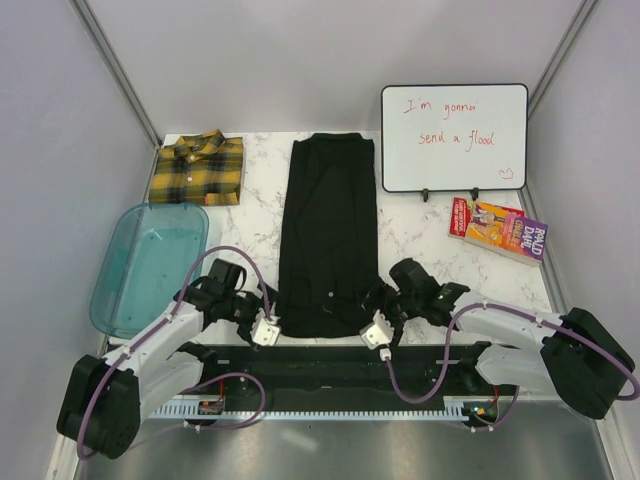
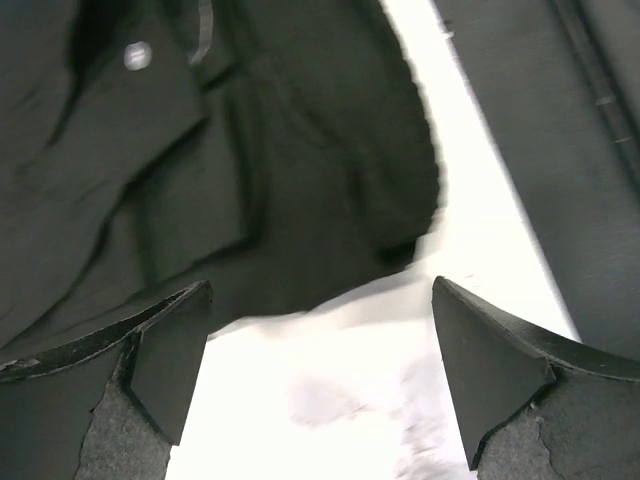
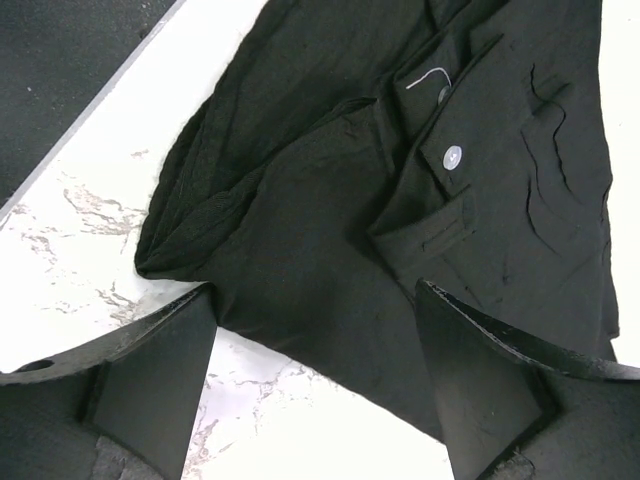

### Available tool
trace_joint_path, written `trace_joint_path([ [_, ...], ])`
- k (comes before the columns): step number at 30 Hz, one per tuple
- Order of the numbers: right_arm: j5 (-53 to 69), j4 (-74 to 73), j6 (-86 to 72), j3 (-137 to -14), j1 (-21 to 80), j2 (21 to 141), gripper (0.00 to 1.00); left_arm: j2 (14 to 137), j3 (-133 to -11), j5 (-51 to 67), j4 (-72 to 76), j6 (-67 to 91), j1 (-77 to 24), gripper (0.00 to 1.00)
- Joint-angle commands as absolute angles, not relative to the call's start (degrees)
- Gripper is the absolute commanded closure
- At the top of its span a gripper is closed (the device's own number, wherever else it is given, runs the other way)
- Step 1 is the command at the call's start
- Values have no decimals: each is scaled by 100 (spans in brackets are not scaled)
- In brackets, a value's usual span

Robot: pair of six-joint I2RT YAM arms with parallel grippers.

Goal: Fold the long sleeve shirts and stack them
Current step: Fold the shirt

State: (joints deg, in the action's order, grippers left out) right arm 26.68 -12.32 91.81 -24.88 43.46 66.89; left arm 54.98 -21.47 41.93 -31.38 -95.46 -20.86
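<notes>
The black long sleeve shirt [image 1: 330, 235] lies in a long narrow fold down the middle of the table, and its near end reaches my two arms. The plaid shirt [image 1: 197, 168] sits folded at the back left. My left gripper [image 1: 272, 318] is at the black shirt's near left corner. In the left wrist view it [image 2: 320, 340] is open over bare table, with the hem [image 2: 250, 180] just beyond the fingertips. My right gripper [image 1: 372, 322] is at the near right corner. In the right wrist view it [image 3: 315, 350] is open, and the shirt's edge [image 3: 330, 270] lies between its fingers, ungripped.
A translucent blue tub [image 1: 150, 262] stands at the left edge. A whiteboard [image 1: 453, 137] stands propped at the back right, with a few books lying in front of it. A black strip [image 1: 330, 362] runs along the near table edge between the arm bases.
</notes>
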Motion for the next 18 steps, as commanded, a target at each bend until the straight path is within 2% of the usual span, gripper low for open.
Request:
trace_joint_path([
  [1, 2672, -2003, 9439, -2118, 4464, 6829, 12, 5362, -1847, 4667, -2850, -9818, -2153, 3],
  [9, 2672, -1864, 9405, -2179, 4799, 7021, 9, 5747, -1687, 4658, -1759, -9352, -2302, 3],
  [12, 2654, -1679, 9378, -2285, 4860, 7268, 11, 5967, -1679, 4667, -1258, -9106, -2478, 4],
  [15, 2628, -1486, 9282, -2382, 4895, 7470, 19, 6091, -1679, 4658, -915, -8860, -2706, 7],
  [16, 2619, -1372, 9212, -2399, 4904, 7497, 29, 6178, -1696, 4650, -914, -8842, -2785, 11],
  [18, 2575, -1327, 9088, -2426, 4922, 7523, 40, 6214, -1705, 4649, -879, -8833, -2847, 16],
])
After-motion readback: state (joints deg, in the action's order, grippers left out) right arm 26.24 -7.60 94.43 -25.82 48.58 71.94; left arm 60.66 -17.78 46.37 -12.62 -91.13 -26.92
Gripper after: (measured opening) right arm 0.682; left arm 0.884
